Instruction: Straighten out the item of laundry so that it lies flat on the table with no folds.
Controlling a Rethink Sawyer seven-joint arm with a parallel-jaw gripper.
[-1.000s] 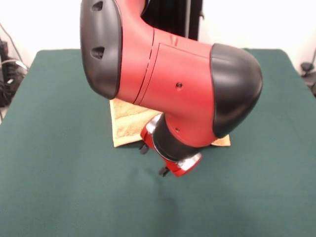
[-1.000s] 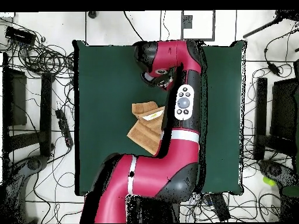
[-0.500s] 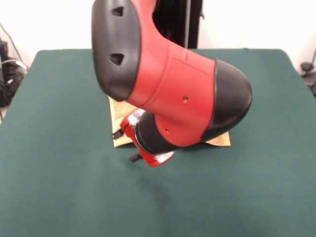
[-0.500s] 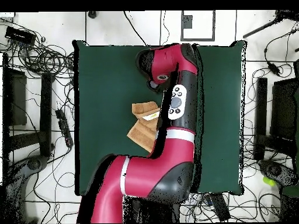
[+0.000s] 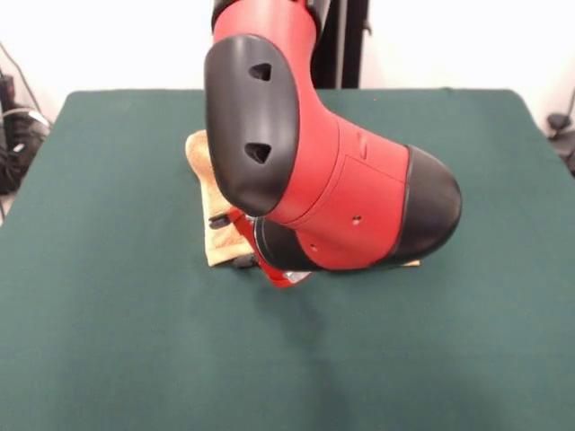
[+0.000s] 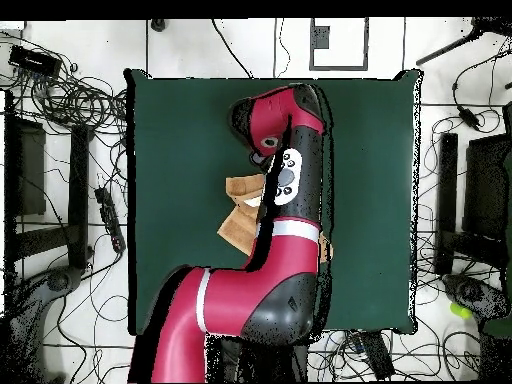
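Mostly hidden, the small orange-tan terry towel (image 5: 208, 202) lies rumpled near the middle of the dark green felt-topped desk (image 5: 108, 296), well clear of every edge. From overhead its visible part (image 6: 238, 210) shows two overlapping folded flaps, one toward the desk's far edge and one slanting back toward the robot's side; a small piece peeks out on the arm's other side. Its long axis cannot be told. Above it the red and black arm (image 5: 323, 197) stretches low across the desk's middle, wrist bent down over the towel. The pincer (image 5: 235, 241) sits at the towel's front edge; it is open.
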